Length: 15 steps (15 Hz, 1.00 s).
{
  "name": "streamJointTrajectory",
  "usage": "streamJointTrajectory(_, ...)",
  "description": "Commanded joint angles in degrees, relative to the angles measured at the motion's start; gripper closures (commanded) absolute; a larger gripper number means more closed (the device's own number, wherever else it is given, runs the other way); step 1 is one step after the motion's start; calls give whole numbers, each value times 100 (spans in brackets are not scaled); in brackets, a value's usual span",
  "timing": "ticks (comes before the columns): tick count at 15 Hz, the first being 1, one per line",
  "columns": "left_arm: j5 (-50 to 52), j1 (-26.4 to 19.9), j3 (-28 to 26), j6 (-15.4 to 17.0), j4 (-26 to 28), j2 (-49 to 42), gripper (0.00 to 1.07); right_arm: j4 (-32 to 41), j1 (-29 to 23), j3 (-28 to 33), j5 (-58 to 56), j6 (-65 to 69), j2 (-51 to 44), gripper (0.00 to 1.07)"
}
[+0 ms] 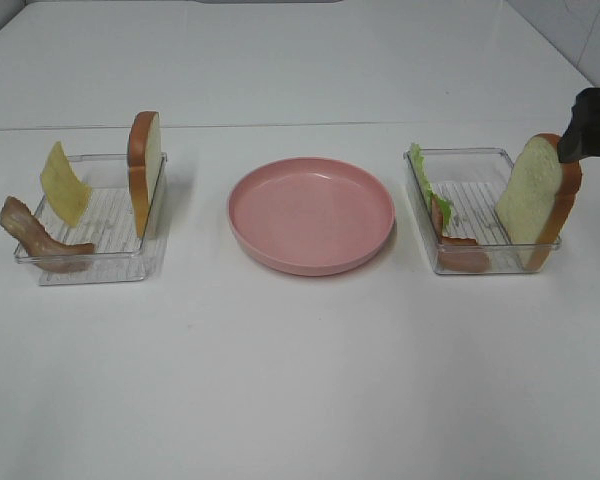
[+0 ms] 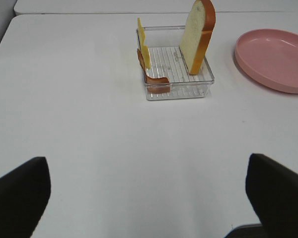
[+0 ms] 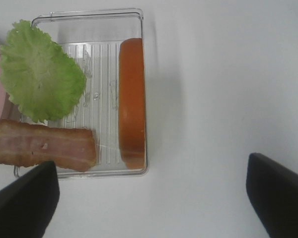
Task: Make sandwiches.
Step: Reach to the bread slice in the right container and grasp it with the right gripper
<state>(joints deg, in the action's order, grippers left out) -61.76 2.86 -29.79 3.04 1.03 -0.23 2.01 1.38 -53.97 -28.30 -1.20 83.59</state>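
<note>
The left clear tray [image 1: 100, 262] holds a yellow cheese square [image 1: 63, 183], a reddish-brown bacon strip [image 1: 38, 238] draped over its edge, and an upright bread slice [image 1: 146, 167]. The left wrist view shows them too: cheese [image 2: 143, 44], bacon [image 2: 156, 81], bread [image 2: 196, 37]. My left gripper [image 2: 146, 166] is open and empty, well short of that tray. The right tray [image 1: 480, 262] holds lettuce [image 3: 39, 74], bacon [image 3: 42, 146] and an upright bread slice [image 1: 538, 195] [image 3: 131, 99]. My right gripper [image 1: 590, 125] [image 3: 151, 166] hangs open above that bread, not touching it.
A pink round plate [image 1: 311, 214] sits between the two trays, with nothing on it; its edge also shows in the left wrist view [image 2: 275, 59]. The white table [image 1: 300, 380] stretches in front of the trays. A seam runs across the table behind them.
</note>
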Motion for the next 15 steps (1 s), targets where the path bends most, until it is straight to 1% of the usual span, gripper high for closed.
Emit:
streamJointTrajectory(1,29,-6,11,-6,46,-103,6,0,23,-487,-378,-206,384,9)
streamJointTrajectory(2,29,-6,11,-6,46,-103,6,0,23,-877,-590,-258,705,9)
streamJointTrajectory(4,29,-6,11,-6,46,-103,6,11,23,-1146,-619,-292,980,9)
streamJointTrajectory(6,29,-6,11,-6,46,-103,6,17,17,-1444,-636,-315,1455,9)
streamJointTrajectory(11,29,-6,11,-6,46,-103,6,23,17,-1776,-619,-332,2177,9)
streamJointTrajectory(14,29,-6,11,-6,46,-103,6,23,17,-1776,-567,-332,2412,9)
streamJointTrajectory(15,29,-6,11,-6,46,-103,6,23,17,-1776,-561,-332,2527,12)
